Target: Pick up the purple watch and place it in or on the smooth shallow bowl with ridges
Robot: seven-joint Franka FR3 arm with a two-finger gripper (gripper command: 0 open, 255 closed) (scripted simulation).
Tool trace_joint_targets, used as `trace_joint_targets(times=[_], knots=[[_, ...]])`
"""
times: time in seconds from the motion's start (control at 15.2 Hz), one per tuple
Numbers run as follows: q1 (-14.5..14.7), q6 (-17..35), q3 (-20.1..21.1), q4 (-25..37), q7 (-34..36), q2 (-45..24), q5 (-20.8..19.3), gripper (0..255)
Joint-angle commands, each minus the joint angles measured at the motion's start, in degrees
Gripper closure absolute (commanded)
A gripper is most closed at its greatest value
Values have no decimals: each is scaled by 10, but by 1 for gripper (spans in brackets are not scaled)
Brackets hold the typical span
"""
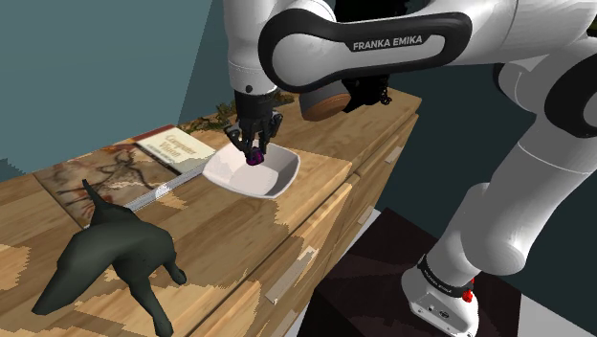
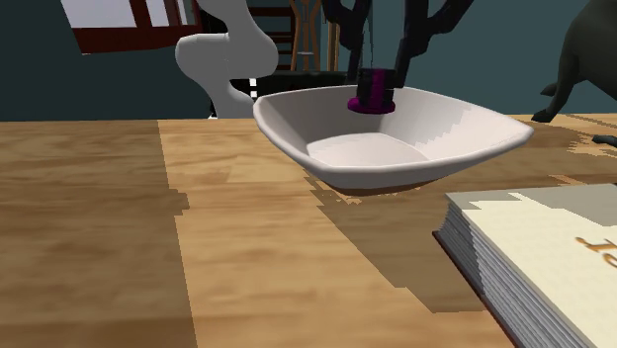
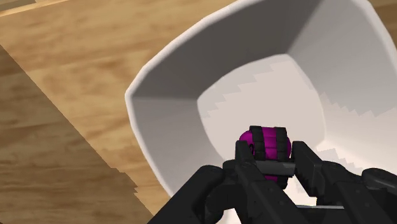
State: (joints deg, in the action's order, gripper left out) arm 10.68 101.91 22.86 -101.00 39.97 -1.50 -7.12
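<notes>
The purple watch (image 3: 267,145), banded in black, is clasped between my black fingers. My gripper (image 3: 270,159) is shut on it and hangs just above the white shallow bowl (image 3: 165,83). In the shoulder view the gripper (image 1: 254,153) holds the watch (image 1: 254,159) over the bowl (image 1: 277,177), which sits on the wooden top. From the second exterior view the watch (image 2: 372,95) hovers inside the far rim of the bowl (image 2: 465,133), held a little above its floor.
A dark dog figure (image 1: 110,249) stands near the wooden top's front at the shoulder view's left. A book (image 1: 177,148) and a larger flat book (image 1: 105,177) lie beside the bowl. The cabinet edge (image 1: 325,220) drops off toward the stand.
</notes>
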Motion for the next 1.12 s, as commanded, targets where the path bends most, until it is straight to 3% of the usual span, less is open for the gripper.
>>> trace_joint_targets(times=[0.0, 0.33, 0.59, 1.06], knots=[[0, 0, 0, 0, 0, 0, 0, 0], [0, 0, 0, 0, 0, 0, 0, 0], [5, -75, 4, 80, 0, -7, -1, 0], [5, -75, 4, 80, 0, -7, -1, 0]])
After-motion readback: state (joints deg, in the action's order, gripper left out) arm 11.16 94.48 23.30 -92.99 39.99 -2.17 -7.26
